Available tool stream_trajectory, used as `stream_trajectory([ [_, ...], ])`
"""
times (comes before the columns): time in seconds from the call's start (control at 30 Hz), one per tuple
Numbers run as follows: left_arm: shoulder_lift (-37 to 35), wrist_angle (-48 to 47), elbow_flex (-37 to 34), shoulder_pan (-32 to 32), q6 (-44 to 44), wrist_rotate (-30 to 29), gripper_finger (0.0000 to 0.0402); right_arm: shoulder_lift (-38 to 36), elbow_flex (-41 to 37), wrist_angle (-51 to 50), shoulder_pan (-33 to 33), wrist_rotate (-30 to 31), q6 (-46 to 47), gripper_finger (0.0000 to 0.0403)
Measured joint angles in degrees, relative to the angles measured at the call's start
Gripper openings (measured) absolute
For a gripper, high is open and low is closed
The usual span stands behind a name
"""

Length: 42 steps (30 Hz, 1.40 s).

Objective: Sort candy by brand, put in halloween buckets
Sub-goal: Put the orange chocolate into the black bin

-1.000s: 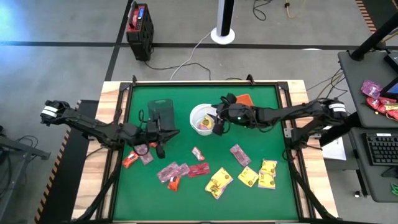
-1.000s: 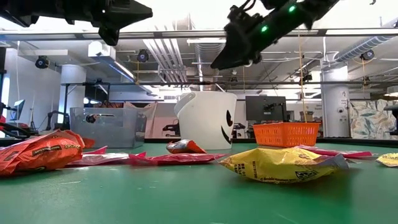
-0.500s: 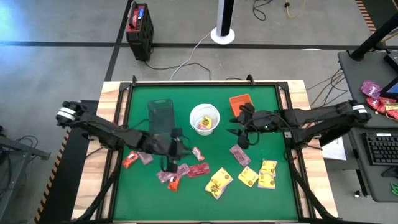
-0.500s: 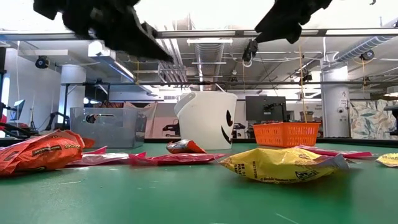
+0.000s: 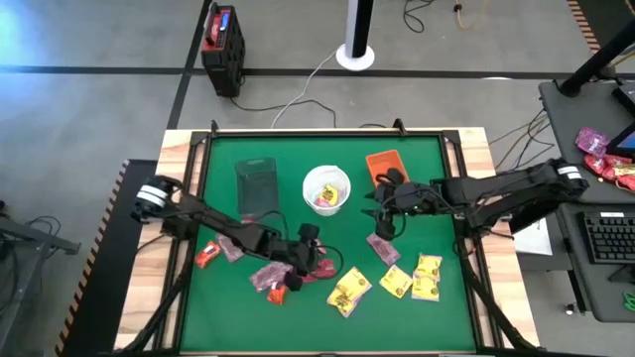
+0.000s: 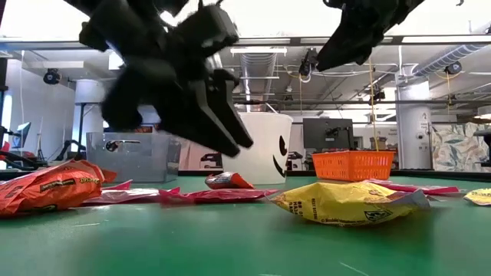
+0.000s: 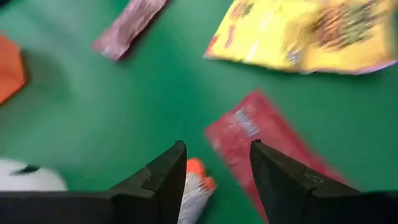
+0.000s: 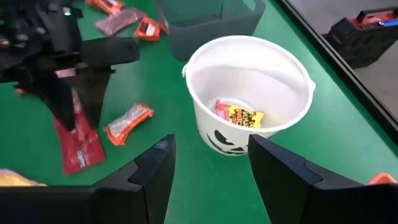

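Observation:
Candy lies spread over the green mat: a red packet (image 7: pixel 261 140), a small orange-and-silver packet (image 7: pixel 196 186), yellow packets (image 5: pixel 349 289) and pink ones (image 5: pixel 268 276). The buckets stand toward the far side: a dark tub (image 5: pixel 256 182), a white bucket (image 5: pixel 325 188) with a few candies (image 8: pixel 239 115) inside, and an orange tray (image 5: pixel 383 163). My left gripper (image 7: pixel 217 171) hangs open over the red and the small orange packet, touching neither. My right gripper (image 8: pixel 211 168) is open and empty, right of the white bucket and above a pink packet (image 5: pixel 382 246).
A raised frame borders the mat (image 5: pixel 417 149) on all sides. More yellow packets (image 5: pixel 427 273) lie near the right front, and red-orange (image 5: pixel 206 256) and pink candy (image 5: pixel 230 250) at the left. Bare mat shows along the near edge (image 5: pixel 298 327).
My left gripper has swung from beside the dark tub toward the table's right and near edge, come down over the candy in the middle, and opened. My right gripper has drawn back from over the white bucket toward the table's right edge, staying open.

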Motion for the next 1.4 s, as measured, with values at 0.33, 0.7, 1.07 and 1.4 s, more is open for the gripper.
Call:
stream_trajectory([
  [0.33, 3.7, -1.5, -0.2, 0.2, -0.2, -5.5, 0.0154, 0.2, 0.0, 0.5, 1.8, 0.0, -0.9, 0.0194],
  [0.7, 3.7, -1.5, -0.2, 0.7, -3.2, -6.2, 0.0043, 0.3, 0.0, 0.5, 1.8, 0.0, -1.2, 0.0194],
  [1.07, 2.8, -1.3, -0.4, -0.1, -3.6, -6.1, 0.0000, 0.3, 0.0, 0.4, 1.8, 0.0, -1.7, 0.0194],
  [1.4, -12.4, -10.2, -0.4, -0.8, -4.4, -6.2, 0.0001, 0.3, -0.2, 0.4, 1.8, 0.0, -1.6, 0.0194],
])
